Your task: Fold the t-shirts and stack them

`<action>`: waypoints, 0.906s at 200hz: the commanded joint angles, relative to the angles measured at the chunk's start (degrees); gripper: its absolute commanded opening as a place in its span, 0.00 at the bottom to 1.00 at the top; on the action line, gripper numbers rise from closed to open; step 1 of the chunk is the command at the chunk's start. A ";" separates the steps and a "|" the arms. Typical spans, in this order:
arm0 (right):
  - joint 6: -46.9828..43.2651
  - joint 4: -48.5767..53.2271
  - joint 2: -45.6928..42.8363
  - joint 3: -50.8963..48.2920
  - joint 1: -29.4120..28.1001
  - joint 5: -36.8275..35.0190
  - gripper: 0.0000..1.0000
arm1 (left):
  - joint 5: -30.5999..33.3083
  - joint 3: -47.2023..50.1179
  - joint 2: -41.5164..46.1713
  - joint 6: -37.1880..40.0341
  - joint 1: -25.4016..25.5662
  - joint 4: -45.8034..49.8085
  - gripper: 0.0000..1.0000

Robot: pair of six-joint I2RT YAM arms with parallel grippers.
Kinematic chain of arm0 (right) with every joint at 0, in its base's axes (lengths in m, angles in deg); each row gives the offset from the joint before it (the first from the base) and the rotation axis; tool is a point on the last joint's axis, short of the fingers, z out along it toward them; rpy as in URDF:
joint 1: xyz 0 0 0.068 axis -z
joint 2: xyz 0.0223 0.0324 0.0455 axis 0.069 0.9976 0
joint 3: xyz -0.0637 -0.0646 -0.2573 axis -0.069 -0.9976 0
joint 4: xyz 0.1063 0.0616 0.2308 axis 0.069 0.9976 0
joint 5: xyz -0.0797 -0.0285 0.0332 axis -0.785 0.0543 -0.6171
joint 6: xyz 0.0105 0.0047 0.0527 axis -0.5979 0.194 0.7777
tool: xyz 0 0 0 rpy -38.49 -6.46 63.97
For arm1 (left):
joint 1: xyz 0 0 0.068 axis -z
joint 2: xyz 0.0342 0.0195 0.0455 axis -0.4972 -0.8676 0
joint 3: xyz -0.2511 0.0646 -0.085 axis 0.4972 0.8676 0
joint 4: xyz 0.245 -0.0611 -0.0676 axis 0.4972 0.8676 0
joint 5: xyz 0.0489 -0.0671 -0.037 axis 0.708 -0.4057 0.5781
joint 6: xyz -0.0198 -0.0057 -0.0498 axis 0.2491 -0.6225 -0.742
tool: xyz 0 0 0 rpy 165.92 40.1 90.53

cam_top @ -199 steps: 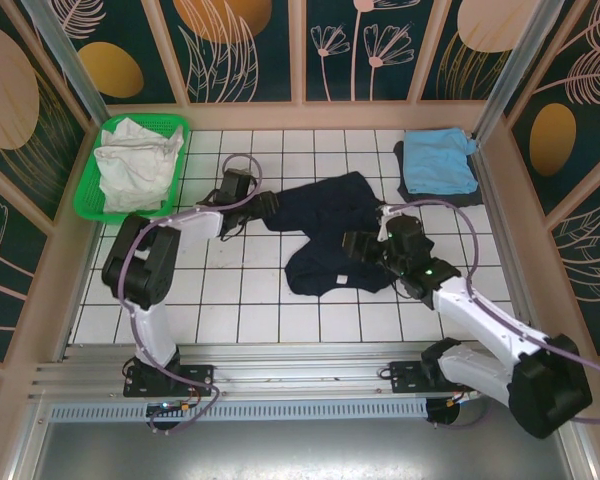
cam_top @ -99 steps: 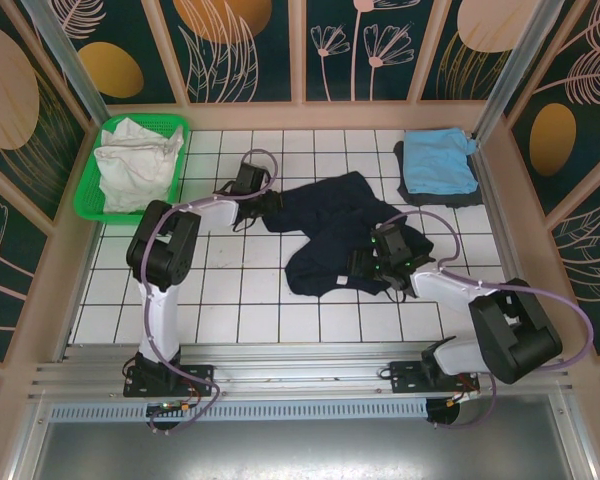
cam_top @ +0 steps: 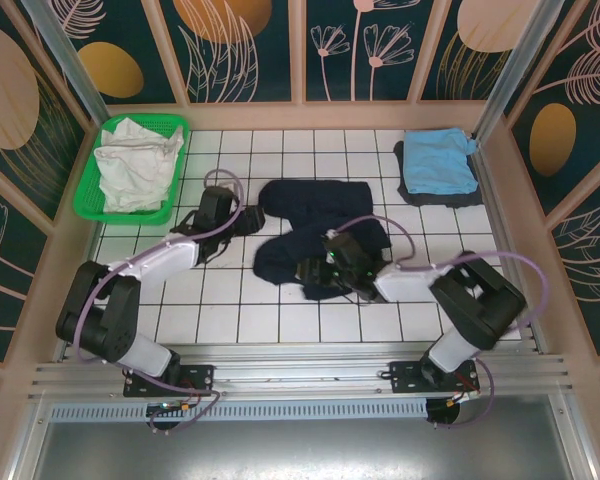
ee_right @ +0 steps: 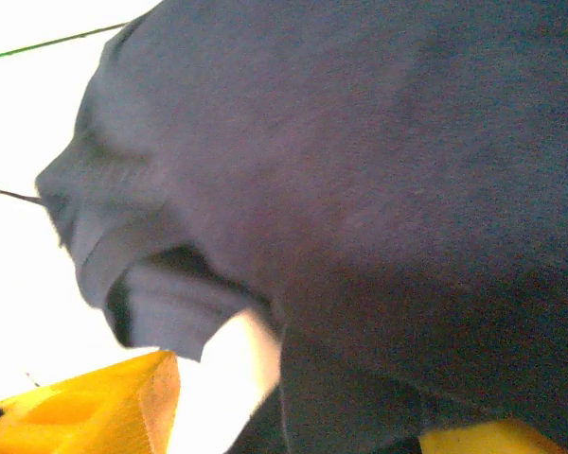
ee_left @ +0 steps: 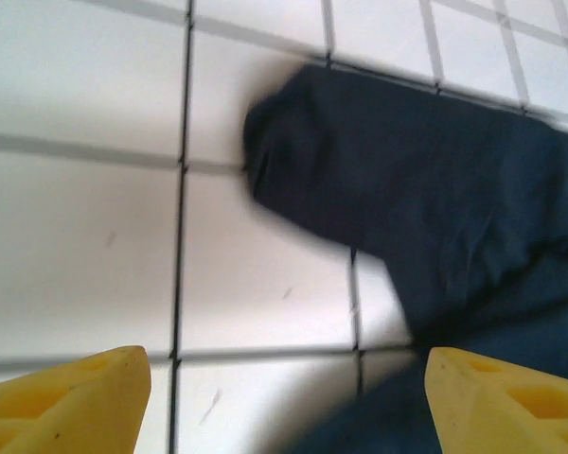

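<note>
- My left fingers (ee_left: 66, 402) stand apart with bare tabletop (ee_left: 265, 284) between them. Just their yellow tips show, cut off by the bottom edge of the wrist view.
- The navy shirt (ee_left: 435, 199) lies ahead of those fingers, toward the right-hand tip. Its rounded near edge is blurred. The cloth comes down just beside that tip, and I cannot tell whether it touches.
- From above, the navy shirt (cam_top: 315, 205) is a crumpled heap between my two pairs of fingers. I cannot pick out its sleeves or collar there.
- My right fingers (ee_right: 95, 407) are also apart, one tip at lower left and the other mostly cut off at lower right.
- Navy cloth hangs over and between them, with a hemmed edge near the left tip. I cannot tell whether they pinch it.
- The light blue shirt (cam_top: 440, 160) lies folded well apart from my right fingers, farther out and to their right. It rests on a dark cloth (cam_top: 440, 199) of which just the rim peeks out.
- The white shirt (cam_top: 135, 165) is bunched in the basket (cam_top: 84, 195), farther out and to the left of my left fingers.
</note>
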State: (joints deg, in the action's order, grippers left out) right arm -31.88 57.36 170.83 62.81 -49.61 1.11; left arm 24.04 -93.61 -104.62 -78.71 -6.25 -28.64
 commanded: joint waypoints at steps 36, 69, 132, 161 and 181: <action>-3.68 0.45 -7.05 3.29 2.19 0.81 0.67 | -1.65 12.30 1.71 -9.58 2.61 -8.86 0.78; -4.66 9.70 -16.24 -4.55 12.07 -10.18 0.66 | -3.16 9.99 -5.83 -10.74 5.92 -11.63 0.76; -8.43 11.71 -13.11 -7.46 16.47 -8.49 0.66 | -3.30 6.28 -11.90 -10.14 6.98 -12.65 0.34; -8.49 11.88 -9.23 -6.65 16.77 -11.74 0.64 | -1.80 4.89 -11.62 -8.16 6.95 -10.48 0.09; -9.02 11.22 -7.12 -5.43 17.15 -11.72 0.53 | 1.85 3.24 -10.56 -6.58 6.85 -7.19 0.00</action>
State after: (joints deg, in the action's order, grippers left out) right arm -39.88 68.36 161.59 55.86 -33.15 -8.77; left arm 25.94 -87.81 -115.39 -87.46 -0.21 -37.95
